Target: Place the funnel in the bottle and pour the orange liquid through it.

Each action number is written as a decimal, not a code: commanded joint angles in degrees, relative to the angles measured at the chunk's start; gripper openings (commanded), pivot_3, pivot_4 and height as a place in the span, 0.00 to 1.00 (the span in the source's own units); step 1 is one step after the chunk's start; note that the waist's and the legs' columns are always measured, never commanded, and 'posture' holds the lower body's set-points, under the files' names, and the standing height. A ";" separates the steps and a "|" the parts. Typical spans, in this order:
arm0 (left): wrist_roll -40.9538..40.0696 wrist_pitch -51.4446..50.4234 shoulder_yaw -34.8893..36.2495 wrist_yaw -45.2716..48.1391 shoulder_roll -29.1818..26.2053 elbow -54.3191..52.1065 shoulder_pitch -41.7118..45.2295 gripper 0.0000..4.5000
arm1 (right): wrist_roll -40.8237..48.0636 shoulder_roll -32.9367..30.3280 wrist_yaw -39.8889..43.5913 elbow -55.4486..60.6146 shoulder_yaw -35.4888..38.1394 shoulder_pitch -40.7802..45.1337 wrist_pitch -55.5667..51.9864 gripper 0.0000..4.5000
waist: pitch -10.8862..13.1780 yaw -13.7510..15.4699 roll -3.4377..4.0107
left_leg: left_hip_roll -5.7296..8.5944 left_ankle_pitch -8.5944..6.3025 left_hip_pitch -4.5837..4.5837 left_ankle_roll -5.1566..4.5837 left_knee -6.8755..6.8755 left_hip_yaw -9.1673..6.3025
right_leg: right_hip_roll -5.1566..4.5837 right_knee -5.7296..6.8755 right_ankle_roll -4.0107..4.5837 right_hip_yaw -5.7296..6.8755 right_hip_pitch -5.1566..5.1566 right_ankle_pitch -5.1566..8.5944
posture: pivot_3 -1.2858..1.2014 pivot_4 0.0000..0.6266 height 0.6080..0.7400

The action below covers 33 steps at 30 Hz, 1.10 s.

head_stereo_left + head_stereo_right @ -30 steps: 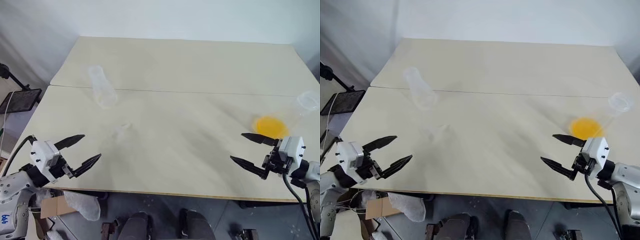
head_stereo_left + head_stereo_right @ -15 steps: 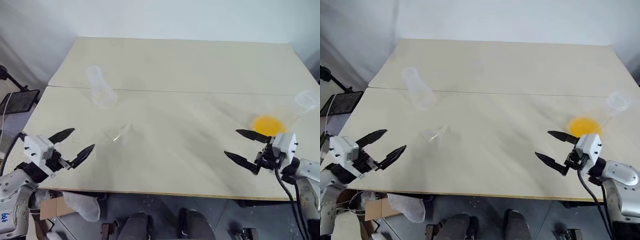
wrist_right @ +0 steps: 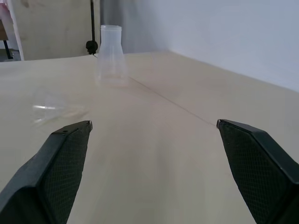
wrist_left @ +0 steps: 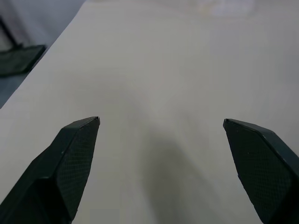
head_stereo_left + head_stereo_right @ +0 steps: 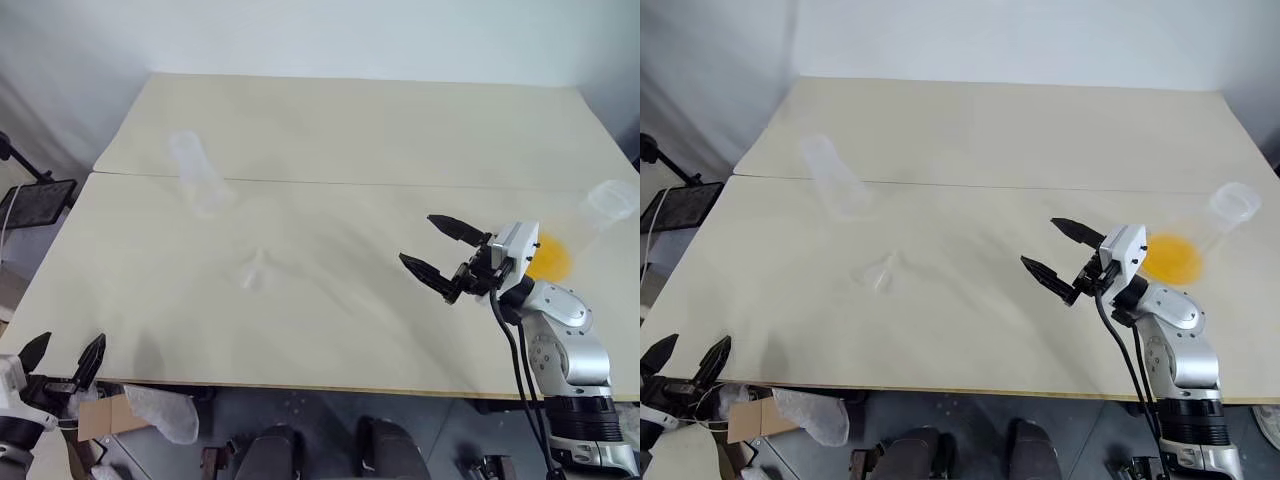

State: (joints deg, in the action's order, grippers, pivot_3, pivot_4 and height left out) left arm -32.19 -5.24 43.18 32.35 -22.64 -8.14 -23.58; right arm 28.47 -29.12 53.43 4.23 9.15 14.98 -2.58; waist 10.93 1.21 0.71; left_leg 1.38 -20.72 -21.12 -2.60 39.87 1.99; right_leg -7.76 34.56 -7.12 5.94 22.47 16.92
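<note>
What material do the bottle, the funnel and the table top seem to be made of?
The bottle: clear, smooth, probably plastic or glass; the background shows through its walls.
The funnel: thin clear plastic, it seems; almost invisible, marked only by faint glints.
The table: pale beige, matte, probably laminate or painted board; no grain shows, and a seam joins two panels.
</note>
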 commanded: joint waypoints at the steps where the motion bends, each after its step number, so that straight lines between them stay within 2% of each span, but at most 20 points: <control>1: -5.54 -5.15 -1.14 -3.15 -1.56 -8.91 2.85 1.00 | 0.23 -1.08 0.46 0.70 1.11 -0.04 0.61 0.99 | -0.01 0.28 -0.01 | -0.01 -0.01 0.00 0.02 0.04 -0.03 | -0.02 -0.05 0.01 -0.01 -0.01 0.00 | 0.52 0.24 1.00; 7: -6.24 -13.06 -7.25 -7.41 -7.55 -10.23 16.71 1.00 | -0.08 -1.56 0.86 0.68 1.39 -1.05 1.01 0.99 | -0.04 -0.08 0.05 | 0.00 -0.02 0.04 0.03 0.06 -0.02 | 0.03 0.27 0.06 -0.02 0.00 0.00 | 0.52 0.24 1.00; 11: -0.60 -15.69 -14.53 -10.24 -11.28 0.46 32.77 1.00 | -0.31 -1.00 0.31 1.57 0.81 -1.93 1.31 0.99 | -0.04 -0.17 0.05 | -0.02 -0.02 0.02 0.04 0.06 0.02 | 0.24 0.46 0.06 0.05 0.10 0.00 | 0.52 0.24 1.00; 15: 4.08 -14.67 -19.23 -11.92 -11.65 13.52 47.45 1.00 | -0.33 -0.06 -0.85 2.90 0.37 -2.42 1.25 0.99 | -0.03 -0.25 0.01 | 0.05 0.01 0.05 0.00 0.09 0.18 | 0.56 0.51 0.01 0.33 0.11 -0.02 | 0.52 0.24 1.00; 18: 6.66 -13.49 -22.44 -10.10 -11.48 21.53 54.91 1.00 | -0.51 0.60 -1.81 3.86 0.05 -2.69 1.12 0.99 | -0.03 -0.13 -0.01 | 0.06 0.01 0.04 -0.01 0.10 0.20 | 0.57 0.49 -0.01 0.37 0.12 -0.04 | 0.52 0.24 1.00; 26: 12.12 -6.23 -25.75 -9.21 -10.32 40.01 68.86 1.00 | -0.80 1.29 -3.26 5.60 -1.19 -2.75 0.80 0.99 | -0.01 -0.01 -0.03 | 0.04 0.02 0.01 0.00 0.15 0.18 | 0.60 0.50 -0.03 0.45 0.12 -0.04 | 0.52 0.24 1.00; 33: 15.40 1.31 -27.99 -5.11 -8.32 53.97 76.46 1.00 | -0.52 1.48 -4.35 7.36 -1.72 -3.02 0.13 0.99 | 0.00 0.14 -0.06 | 0.08 0.02 -0.01 -0.01 0.18 0.19 | 0.59 0.52 -0.07 0.48 0.11 -0.06 | 0.52 0.24 1.00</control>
State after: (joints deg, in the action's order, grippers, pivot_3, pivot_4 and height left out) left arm -17.60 -6.51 15.14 26.22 -30.57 44.42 50.99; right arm 27.16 -27.88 49.40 9.16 6.99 12.09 -2.60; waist 10.93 1.35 0.65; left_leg 1.46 -20.69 -21.15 -2.63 40.05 2.19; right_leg -7.16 35.06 -7.20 6.42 22.58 16.85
